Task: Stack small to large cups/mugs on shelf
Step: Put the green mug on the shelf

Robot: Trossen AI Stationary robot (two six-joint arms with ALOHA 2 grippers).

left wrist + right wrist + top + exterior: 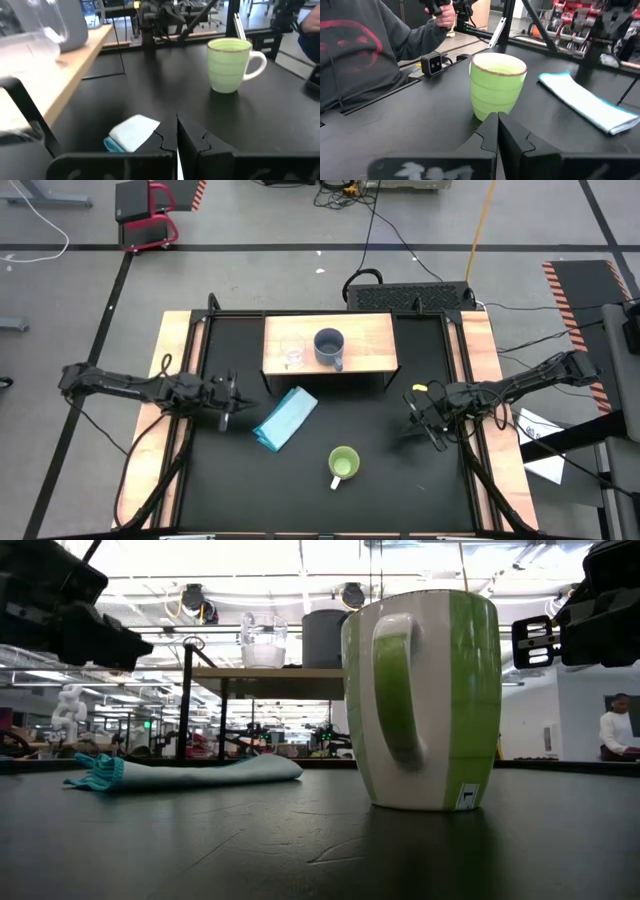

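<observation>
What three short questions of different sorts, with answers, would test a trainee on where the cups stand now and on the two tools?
1. True or false: the green mug stands on the shelf.
2. Which two cups are on the shelf?
A. glass cup and grey mug
B. glass cup and green mug
C. grey mug and green mug
3. Fill in: the cloth lies between the shelf and the ____ mug.

Key
1. False: it stands on the table; left tool and right tool are both shut, holding nothing.
2. A
3. green
</observation>
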